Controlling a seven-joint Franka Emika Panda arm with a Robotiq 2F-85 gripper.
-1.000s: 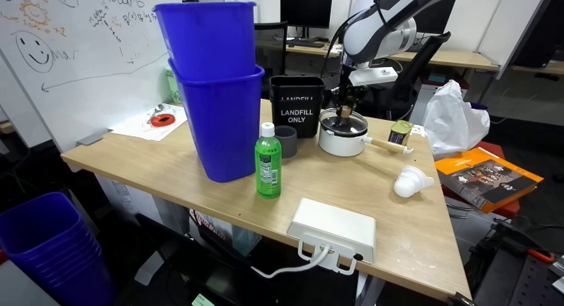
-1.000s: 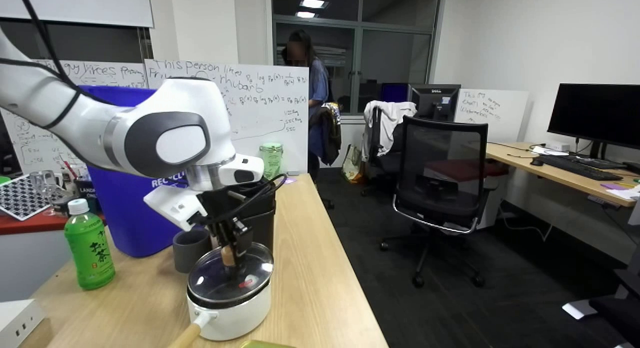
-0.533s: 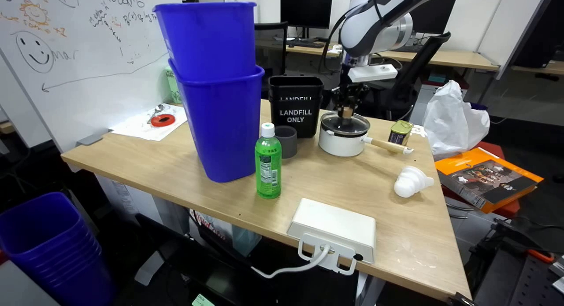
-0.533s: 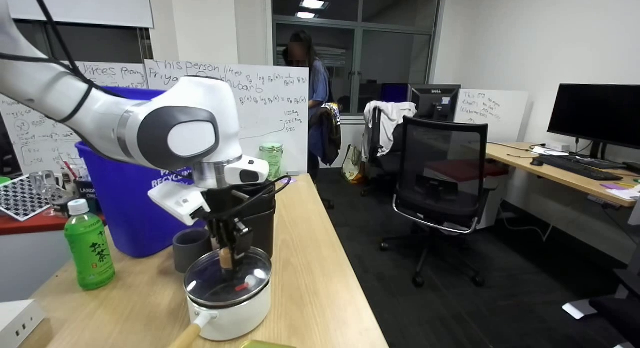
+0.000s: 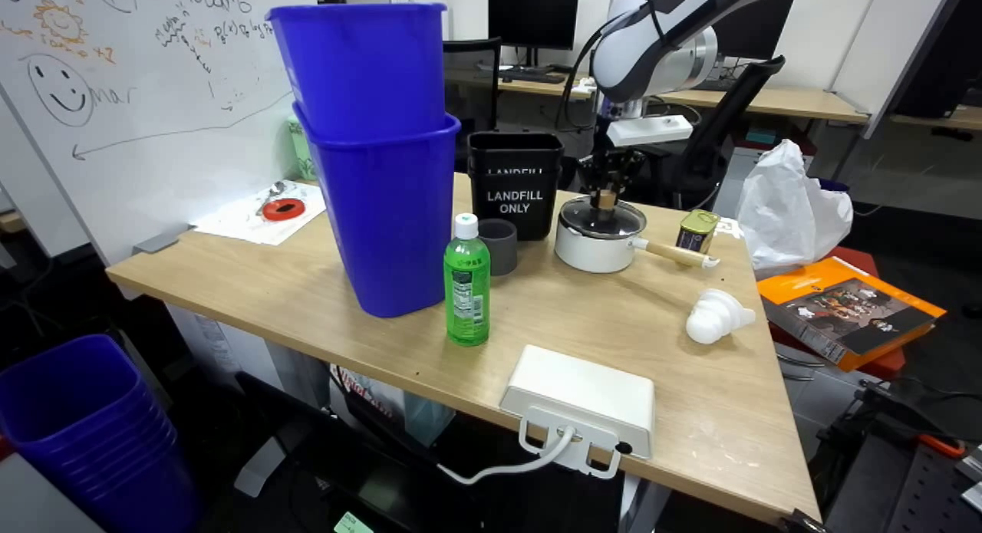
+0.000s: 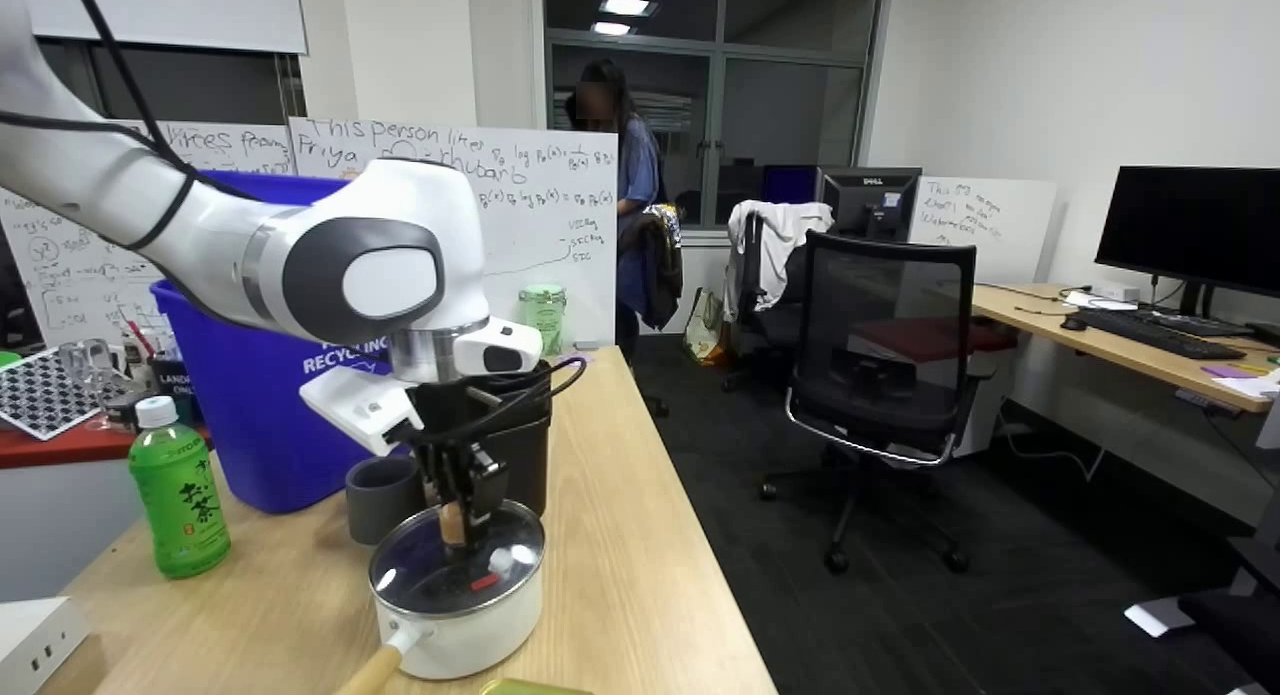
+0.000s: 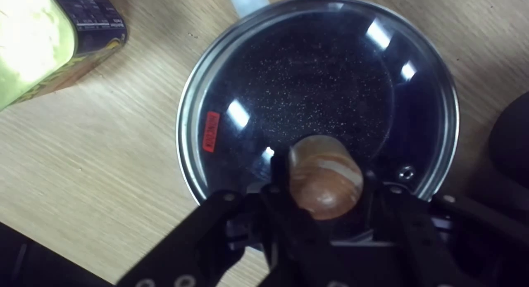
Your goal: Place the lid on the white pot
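Note:
The lid [image 5: 620, 220] is a round glass disc with a metal rim and a wooden knob. It lies over the top of the white pot [image 5: 594, 255], roughly level, and its rim reaches slightly past the pot wall on the handle side. The lid [image 6: 425, 565] and the white pot [image 6: 470, 640] show in an exterior view too, rim close to the wall. In the wrist view the lid [image 7: 314, 80] hides the pot's wall. My gripper [image 7: 326, 177] is shut on the lid's knob [image 7: 324, 188], with one finger on each side. The gripper [image 6: 466, 520] points down from above.
A yellow-topped can [image 5: 696, 230] stands near the pot's wooden handle [image 5: 675, 253]. A grey cup [image 5: 499, 247] and black bins [image 5: 515, 188] are close on the other side. A green bottle [image 5: 466, 287], blue bins [image 5: 383, 172], a white box [image 5: 583, 395] and a white cup-like object [image 5: 713, 318] share the table.
My gripper and the lid have moved down a little and slightly toward the pot's handle. The gap between lid and pot has narrowed. The pot has not moved.

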